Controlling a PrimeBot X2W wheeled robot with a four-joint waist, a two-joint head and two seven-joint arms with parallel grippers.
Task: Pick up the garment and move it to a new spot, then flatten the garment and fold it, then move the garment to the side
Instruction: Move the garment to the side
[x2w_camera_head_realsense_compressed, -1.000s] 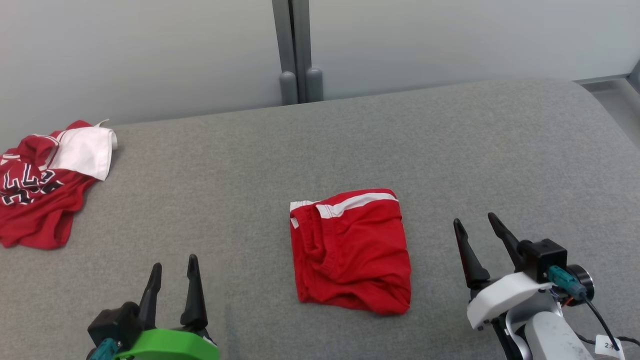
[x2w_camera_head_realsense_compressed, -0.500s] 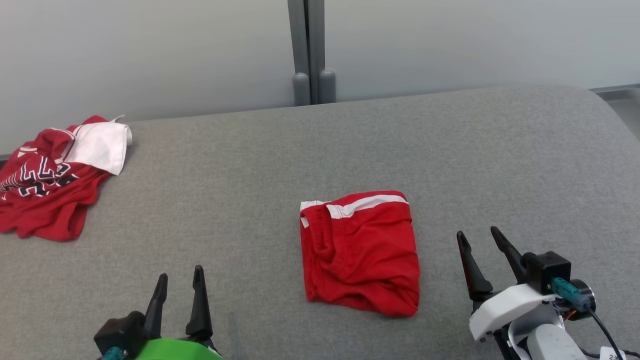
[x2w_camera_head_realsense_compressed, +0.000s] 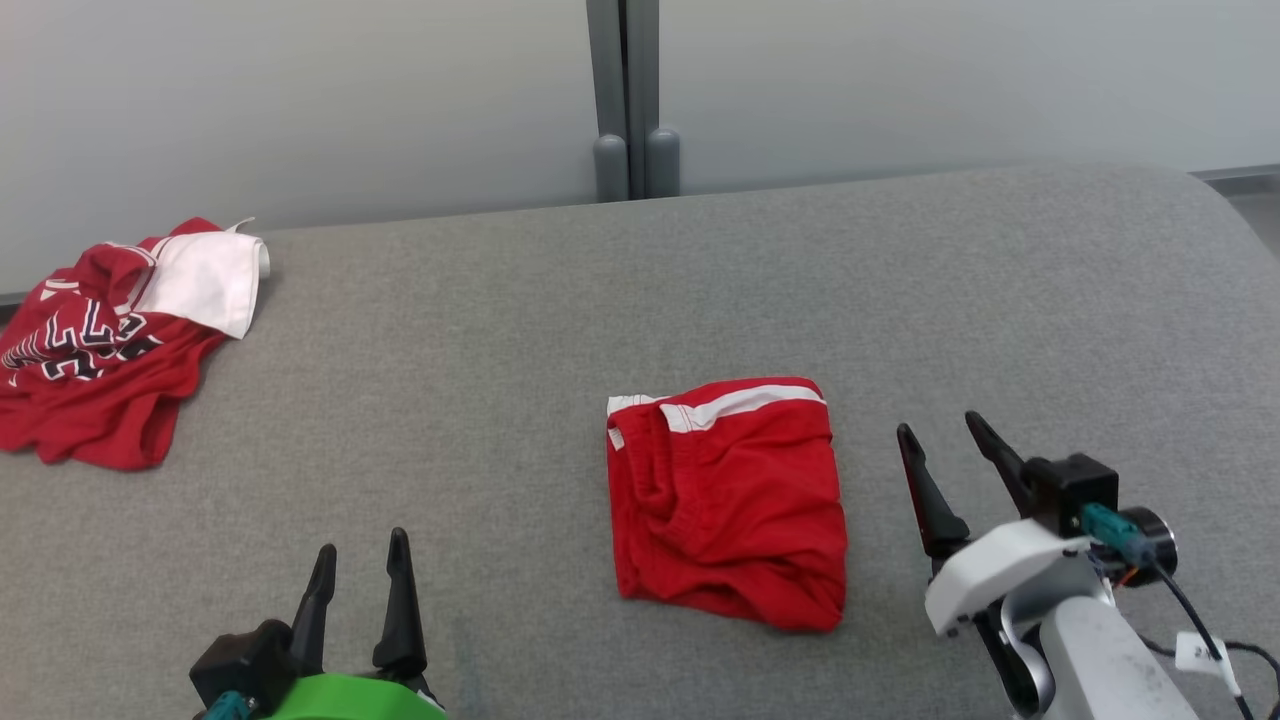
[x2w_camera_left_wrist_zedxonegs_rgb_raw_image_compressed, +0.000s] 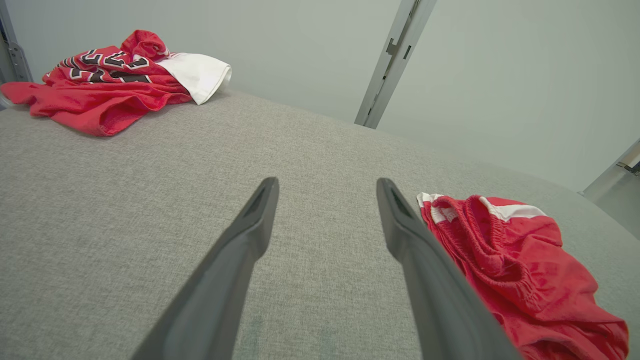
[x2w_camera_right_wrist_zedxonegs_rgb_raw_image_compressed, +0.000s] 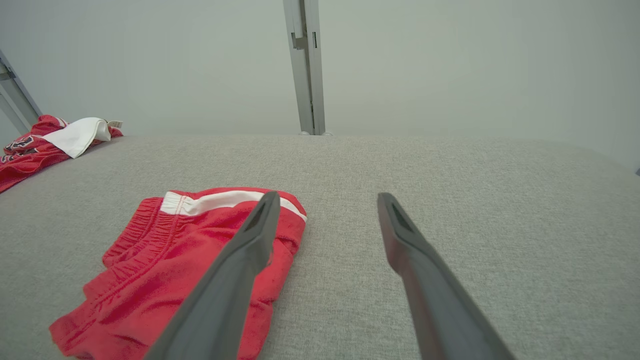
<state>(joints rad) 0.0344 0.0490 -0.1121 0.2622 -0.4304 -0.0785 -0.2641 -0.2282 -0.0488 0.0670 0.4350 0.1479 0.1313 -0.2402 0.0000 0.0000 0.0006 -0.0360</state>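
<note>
Far left of the grey post (x2w_camera_head_realsense_compressed: 628, 100), a crumpled red-and-white jersey (x2w_camera_head_realsense_compressed: 100, 350) lies on the grey cushion (x2w_camera_head_realsense_compressed: 480, 340). Left of the post, nearest the robot, the left gripper (x2w_camera_head_realsense_compressed: 362, 540) hovers spread and empty. The folded red shorts (x2w_camera_head_realsense_compressed: 730, 500) lie before the post, slightly right. Farther right, the right gripper (x2w_camera_head_realsense_compressed: 938, 422) hangs spread, empty.
</note>
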